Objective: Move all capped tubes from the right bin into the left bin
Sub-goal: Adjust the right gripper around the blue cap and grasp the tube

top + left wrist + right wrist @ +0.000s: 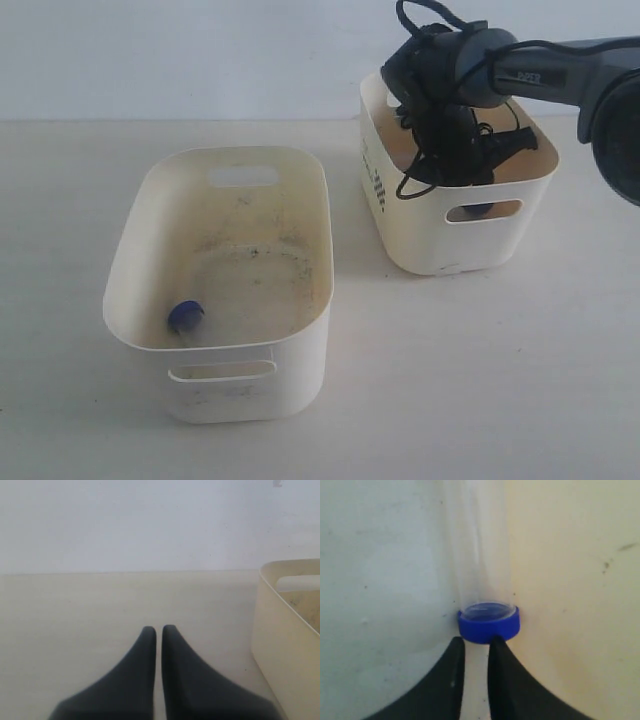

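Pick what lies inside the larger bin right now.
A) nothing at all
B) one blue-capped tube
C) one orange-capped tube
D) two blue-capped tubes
B: a single blue-capped tube rests on the floor of the larger bin, by its near wall.

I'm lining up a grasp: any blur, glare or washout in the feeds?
Right wrist view: blue cap crisp, its clear tube nearly fades into the wall; right gripper tips dark, soft. Exterior view: hazy, low contrast; the dark arm hides most of the right bin inside. Left wrist view: left gripper close and blurred; no glare.
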Tool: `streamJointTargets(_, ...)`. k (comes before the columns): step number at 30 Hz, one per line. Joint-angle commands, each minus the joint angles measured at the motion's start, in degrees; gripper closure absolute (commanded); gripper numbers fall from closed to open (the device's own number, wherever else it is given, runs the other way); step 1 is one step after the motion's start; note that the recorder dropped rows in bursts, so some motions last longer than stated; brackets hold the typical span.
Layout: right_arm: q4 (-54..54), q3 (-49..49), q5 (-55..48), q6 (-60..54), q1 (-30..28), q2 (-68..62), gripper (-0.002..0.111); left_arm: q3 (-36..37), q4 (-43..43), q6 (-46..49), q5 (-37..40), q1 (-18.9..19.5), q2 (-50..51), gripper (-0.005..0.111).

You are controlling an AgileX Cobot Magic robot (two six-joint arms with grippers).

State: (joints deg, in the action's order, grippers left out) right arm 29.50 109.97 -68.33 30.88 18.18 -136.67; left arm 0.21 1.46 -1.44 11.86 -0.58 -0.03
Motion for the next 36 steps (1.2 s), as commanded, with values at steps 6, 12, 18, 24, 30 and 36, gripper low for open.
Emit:
streamJointTargets(6,-0.6,0.1,0.5,-1.2,-0.4,0.1,0.108,-0.2,-0.4,-0.5,-0.3,0.0,0.0,0.102)
streamJointTargets(12,0.1,0.3,1.3,-2.1,-0.4,1.6,0.108,-0.2,-0.4,-0.5,-0.3,0.0,0.0,0.102)
streamJointTargets(18,0.8,0.3,3.5,-7.3,-0.4,3.5,0.108,-0.2,-0.4,-0.5,-0.3,0.0,0.0,0.102)
streamJointTargets(24,0.6,0.3,3.5,-10.0,-0.4,3.4,0.098,-0.2,-0.4,-0.5,-0.3,0.0,0.0,0.102)
streamJointTargets(30,0.6,0.3,3.6,-10.0,-0.4,3.4,0.054,-0.2,-0.4,-0.5,-0.3,0.0,0.0,0.102)
streamJointTargets(36,0.6,0.3,4.1,-9.8,-0.4,3.3,0.048,-0.2,-0.4,-0.5,-0.3,0.0,0.0,0.102)
